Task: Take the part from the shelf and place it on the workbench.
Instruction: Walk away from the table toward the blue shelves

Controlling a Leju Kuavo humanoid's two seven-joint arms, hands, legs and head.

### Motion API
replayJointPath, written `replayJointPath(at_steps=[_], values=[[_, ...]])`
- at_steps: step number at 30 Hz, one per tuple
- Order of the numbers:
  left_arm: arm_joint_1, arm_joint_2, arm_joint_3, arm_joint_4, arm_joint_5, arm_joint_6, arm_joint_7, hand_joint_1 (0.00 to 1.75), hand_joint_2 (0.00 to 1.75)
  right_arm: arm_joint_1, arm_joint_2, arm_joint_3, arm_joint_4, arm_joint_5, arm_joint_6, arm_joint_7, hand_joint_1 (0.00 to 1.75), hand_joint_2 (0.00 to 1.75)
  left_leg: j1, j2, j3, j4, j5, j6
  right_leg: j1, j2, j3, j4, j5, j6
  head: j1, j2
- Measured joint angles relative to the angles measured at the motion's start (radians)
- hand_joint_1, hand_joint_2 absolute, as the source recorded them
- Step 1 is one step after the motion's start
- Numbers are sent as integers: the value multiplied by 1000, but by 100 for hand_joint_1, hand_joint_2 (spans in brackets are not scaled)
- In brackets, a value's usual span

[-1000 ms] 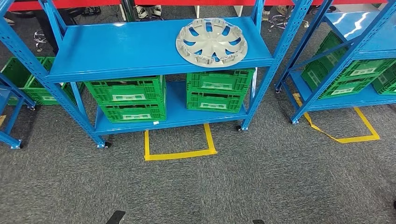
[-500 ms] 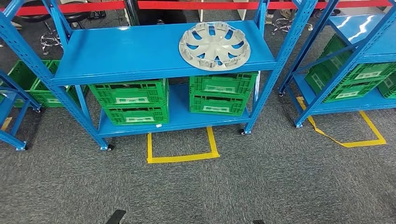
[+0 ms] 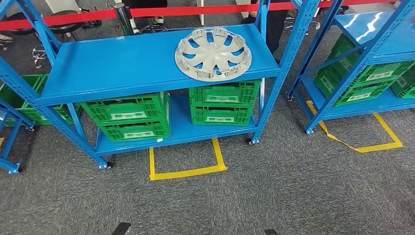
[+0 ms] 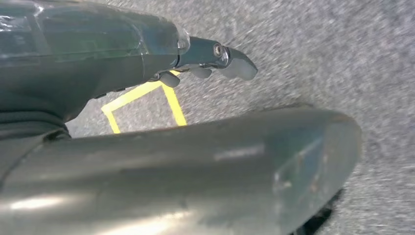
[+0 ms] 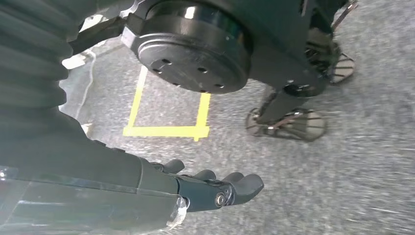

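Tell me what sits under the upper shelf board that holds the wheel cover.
Under the upper shelf board, four green crates sit on the lower board in two stacks of two. The wheel cover lies above the right stack. The board hides the crates' insides.

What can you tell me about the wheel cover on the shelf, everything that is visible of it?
The wheel cover is a round, light grey disc that looks like plastic, with curved spokes, open slots between them and a small centre hub. It lies flat on the right part of the blue upper shelf, near the front edge, seemingly with small clips along its rim. Only the shelf touches it; no hand is near it.
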Motion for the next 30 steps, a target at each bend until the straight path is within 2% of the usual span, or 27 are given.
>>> replayJointPath(at_steps=[1,2,4,6,7,9,10,11,12,13,14,15,16,17,18,21,22,25,30], values=[[-1,0,0,0,1,1,0,0,0,-2,0,0,0,0,0,0,0,175,-1,1,19,-38,10,6,0,1,5,1,-8,7,-4,0],[-1,0,0,0,2,2,0,0,0,-3,0,0,0,1,1,0,0,175,-3,1,28,-55,3,13,1,2,8,0,-13,12,-5,0],[0,1,0,0,4,4,0,0,0,-4,0,0,0,1,1,0,0,175,-4,1,37,-66,-12,34,2,3,13,0,-15,19,-3,0],[1,1,0,0,5,7,-1,0,0,-5,1,0,0,2,1,-1,0,175,-3,1,48,-71,-18,46,2,0,2,34,-19,26,2,0],[1,1,0,0,5,8,-3,0,0,-5,0,0,0,2,0,-1,0,175,-2,2,56,-73,-22,51,1,-1,-23,80,-32,29,6,0],[0,1,0,0,5,9,-7,0,0,-6,0,0,0,2,1,-1,0,175,-4,6,67,-75,-32,62,2,-3,-105,217,-82,35,15,0],[0,1,0,0,5,9,-8,0,0,-5,0,0,0,2,1,-1,0,175,-7,8,73,-75,-39,66,3,-3,-148,277,-105,36,18,0],[1,1,0,0,5,9,-9,0,0,-3,0,0,0,2,1,-1,0,175,-10,8,80,-75,-45,68,4,-3,-180,311,-111,33,21,0],[1,1,0,0,5,9,-10,0,0,-1,1,0,0,2,1,-1,0,175,-15,8,89,-75,-51,70,6,-3,-195,311,-93,26,24,0],[1,1,0,0,5,9,-10,0,0,1,1,0,0,2,1,-1,0,175,-20,8,100,-75,-59,71,9,-3,-193,273,-50,15,26,0],[1,1,0,0,5,9,-10,0,0,1,0,0,0,2,1,-1,0,175,-24,8,112,-76,-66,72,16,-3,-181,211,3,-1,28,0],[0,-1,0,-1,5,9,-10,0,0,1,-2,0,0,2,1,-1,0,175,-28,8,121,-78,-72,72,23,-4,-167,158,41,-19,27,0],[-1,-2,0,-1,6,9,-11,0,0,0,-3,0,1,2,1,-1,0,175,-29,8,126,-80,-76,71,31,-5,-156,111,61,-35,25,0],[-2,-3,0,-2,6,9,-11,0,0,0,-6,0,1,2,0,-1,0,175,-27,8,128,-83,-79,68,37,-6,-148,82,68,-48,25,0],[-2,-4,0,-2,6,9,-11,0,0,1,-8,0,1,1,0,-1,0,175,-25,8,128,-85,-82,65,39,-6,-143,69,66,-48,26,0],[-2,-6,0,-4,6,10,-12,0,0,4,-9,0,2,2,-4,3,0,175,-22,7,134,-89,-87,61,39,-7,-128,41,79,-9,31,0],[-2,-6,0,-4,6,10,-12,0,0,3,-10,0,2,4,-5,8,0,175,-21,7,136,-92,-87,60,39,-7,-127,41,75,-2,31,0],[-4,-6,0,-3,6,11,-12,0,0,0,-8,0,2,10,-5,23,0,175,-21,4,141,-96,-90,57,39,-8,-126,42,70,-8,30,0],[-4,-6,0,-3,5,11,-11,0,0,-1,-5,0,1,10,-5,28,0,175,-21,-1,143,-101,-90,56,39,-10,-124,42,67,-12,30,0]])
